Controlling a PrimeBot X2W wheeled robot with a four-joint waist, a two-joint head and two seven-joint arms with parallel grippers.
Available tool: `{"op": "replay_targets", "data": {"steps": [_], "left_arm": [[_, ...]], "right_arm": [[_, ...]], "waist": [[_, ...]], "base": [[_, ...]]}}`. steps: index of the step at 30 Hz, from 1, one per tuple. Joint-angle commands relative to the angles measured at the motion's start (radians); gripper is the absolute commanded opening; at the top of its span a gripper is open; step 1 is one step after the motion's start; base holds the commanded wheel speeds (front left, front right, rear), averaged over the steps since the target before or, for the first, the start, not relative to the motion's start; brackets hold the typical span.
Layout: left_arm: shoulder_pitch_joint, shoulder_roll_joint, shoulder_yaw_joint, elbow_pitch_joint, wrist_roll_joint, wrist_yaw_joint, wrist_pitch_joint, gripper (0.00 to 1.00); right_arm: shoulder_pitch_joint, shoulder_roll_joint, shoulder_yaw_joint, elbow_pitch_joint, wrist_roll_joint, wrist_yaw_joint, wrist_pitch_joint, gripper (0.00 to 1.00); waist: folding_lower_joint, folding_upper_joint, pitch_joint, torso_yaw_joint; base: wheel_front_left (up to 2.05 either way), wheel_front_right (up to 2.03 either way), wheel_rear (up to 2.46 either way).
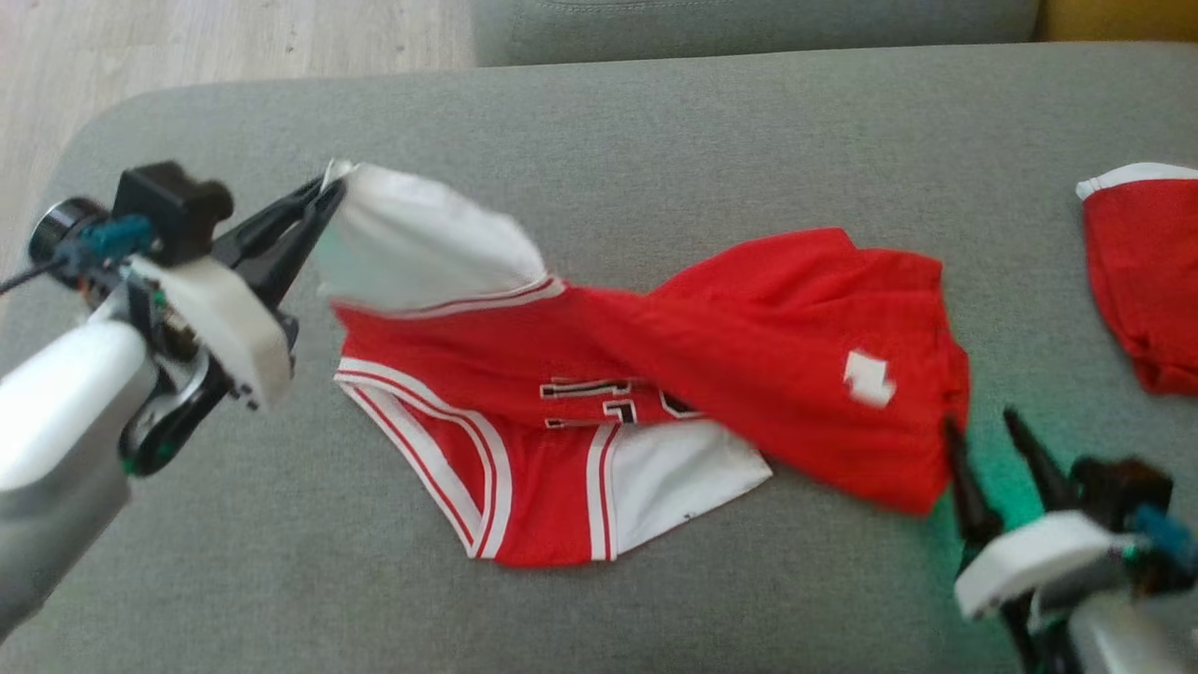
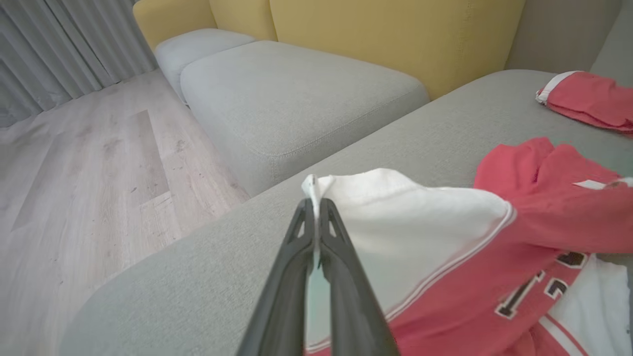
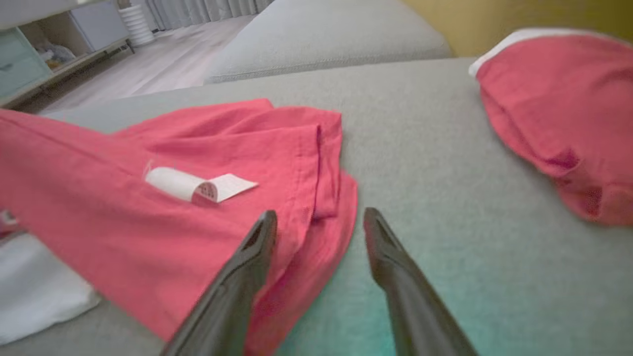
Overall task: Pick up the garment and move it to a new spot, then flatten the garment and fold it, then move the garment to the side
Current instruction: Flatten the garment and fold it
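Garment (image 1: 655, 374): red-and-white jersey cloth, crumpled and twisted, mid-cushion (image 1: 655, 140). Long axis runs left-right, white end toward the left edge, red hem toward the right. Left gripper (image 1: 328, 192) clamped tight on the raised white corner. Right gripper (image 1: 983, 431) parted at the hem, gripping nothing.

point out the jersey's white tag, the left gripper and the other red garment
white tag (image 3: 198, 185), right wrist view, its curled middle
left gripper (image 2: 315, 203), left wrist view, between fingertips shut on the jersey (image 2: 445, 232)
other red garment (image 1: 1146, 281), head view, its red middle

The garment (image 1: 749, 346) is red with white panels, striped trim and black numerals; the sofa (image 1: 655, 122) is grey.
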Motion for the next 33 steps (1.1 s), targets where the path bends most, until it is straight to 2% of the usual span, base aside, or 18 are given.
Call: {"op": "replay_targets", "data": {"steps": [1, 10, 20, 21, 24, 27, 33], "left_arm": [[-0.030, 0.060, 0.054, -0.026, -0.003, 0.011, -0.012, 0.00], [0.015, 0.112, 0.060, -0.089, -0.021, 0.051, -0.014, 0.00], [0.015, 0.100, 0.054, -0.100, -0.024, 0.058, -0.008, 0.00], [0.016, 0.100, 0.053, -0.099, -0.024, 0.057, -0.008, 0.00], [0.017, 0.099, 0.051, -0.097, -0.026, 0.056, -0.009, 0.00], [0.017, 0.097, 0.049, -0.094, -0.027, 0.054, -0.008, 0.00], [0.017, 0.091, 0.044, -0.089, -0.028, 0.050, -0.008, 0.00]], "right_arm": [[0.023, -0.001, 0.022, -0.047, 0.025, 0.007, 0.002, 1.00], [0.121, 0.015, 0.088, -0.177, 0.189, 0.007, 0.017, 1.00], [0.115, -0.013, 0.127, -0.162, 0.295, 0.007, 0.035, 1.00], [0.114, -0.014, 0.132, -0.161, 0.307, 0.007, 0.035, 0.92], [0.109, -0.016, 0.146, -0.155, 0.334, 0.007, 0.030, 0.82], [0.106, -0.020, 0.159, -0.149, 0.349, 0.007, 0.026, 0.78], [0.089, -0.020, 0.179, -0.124, 0.369, 0.007, 0.017, 0.77]], "waist": [[0.0001, 0.0000, 0.004, 0.003], [0.0001, 0.0000, 0.027, 0.013], [0.0001, 0.0000, 0.023, 0.030], [0.0001, 0.0000, 0.021, 0.030], [0.0001, 0.0000, 0.016, 0.033], [0.0001, 0.0000, 0.011, 0.037], [0.0001, 0.0000, 0.005, 0.046]], "base": [[0.00, 0.00, 0.00], [0.00, 0.00, 0.00], [0.00, 0.00, 0.00], [0.00, 0.00, 0.00], [0.00, 0.00, 0.00], [0.00, 0.00, 0.00], [0.00, 0.00, 0.00]]}}
